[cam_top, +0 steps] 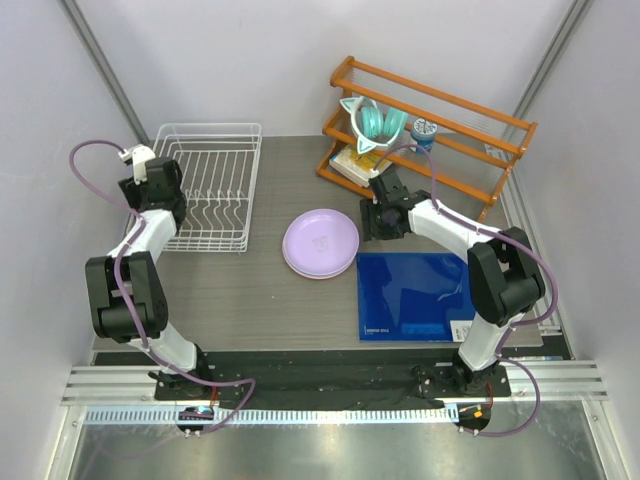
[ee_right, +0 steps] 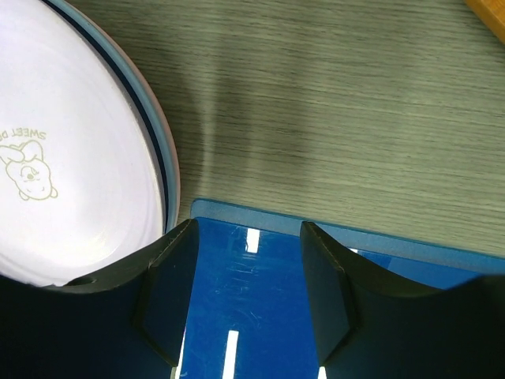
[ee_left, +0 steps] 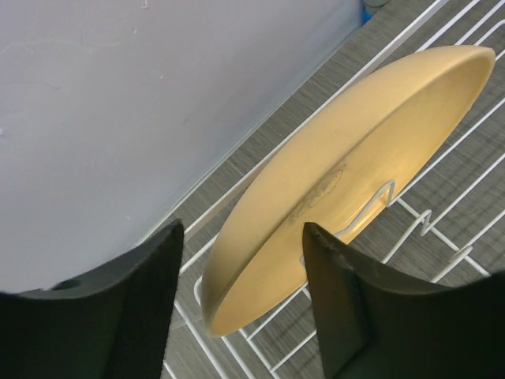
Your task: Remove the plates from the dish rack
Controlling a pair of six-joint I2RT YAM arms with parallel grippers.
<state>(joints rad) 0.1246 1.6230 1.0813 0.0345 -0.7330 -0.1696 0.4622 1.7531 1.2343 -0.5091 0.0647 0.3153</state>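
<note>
The yellow plate [ee_left: 347,181], leaned in the dish rack [cam_top: 208,126] between the spread, empty left fingers [ee_left: 339,316], could be snagged on what seems a wire prong [ee_left: 388,186] if it is lifted askew.

You have bright, even overhead light in the top view: the blue mat [cam_top: 415,295] carries only a faint sheen, and the shadows around it are short and soft. On the near side of the mat, the metal strip [cam_top: 320,450] throws back dull glare. In the right wrist view, white streaks of glare lie on the mat, and a soft grey shadow falls on the table [ee_right: 379,95] just beyond its edge. The right gripper [ee_right: 248,233] and left gripper [ee_left: 245,237] show as near-black, slightly soft shapes. The yellow plate [ee_left: 355,150] glows warmly and is fairly sharp.
</note>
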